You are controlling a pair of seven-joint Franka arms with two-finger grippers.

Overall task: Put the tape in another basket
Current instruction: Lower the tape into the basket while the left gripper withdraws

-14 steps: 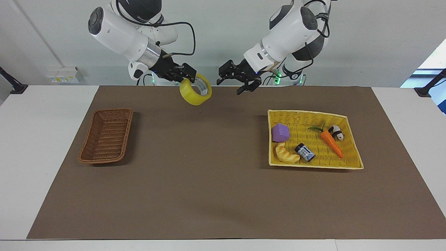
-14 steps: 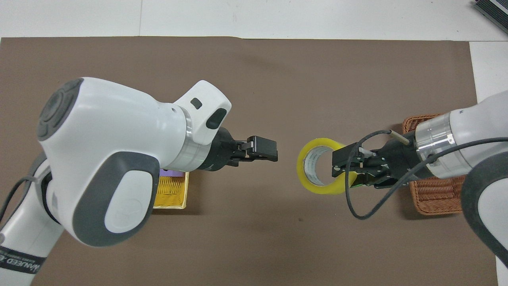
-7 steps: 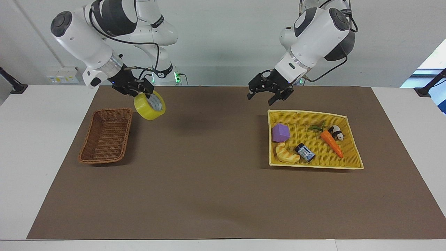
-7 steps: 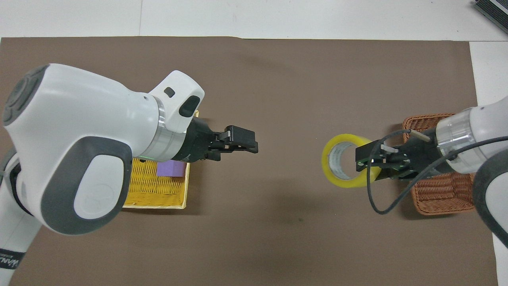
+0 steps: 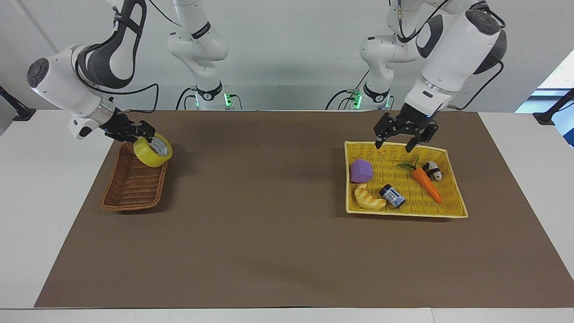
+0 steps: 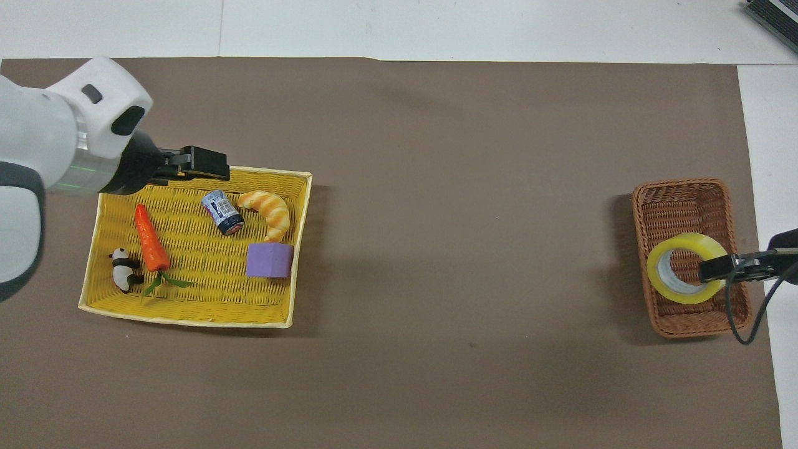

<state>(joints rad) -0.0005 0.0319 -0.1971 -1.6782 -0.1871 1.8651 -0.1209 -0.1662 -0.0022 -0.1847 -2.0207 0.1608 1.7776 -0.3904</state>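
The right hand pinches the tape by one side of its ring, fingers pressed onto the wall of the roll, so the roll hangs tilted with its pale core facing up and outward. It hangs over the middle of the basket, toward the right arm's end of the bench, clear of the weave as far as the facing view shows. Gripping the wall rather than the whole roll likely lets a narrow pinch carry a thick ring and drop it cleanly. The step in hand looks like lowering and release. The left hand waits with fingers spread above the rim of the yellow tray, out of the way
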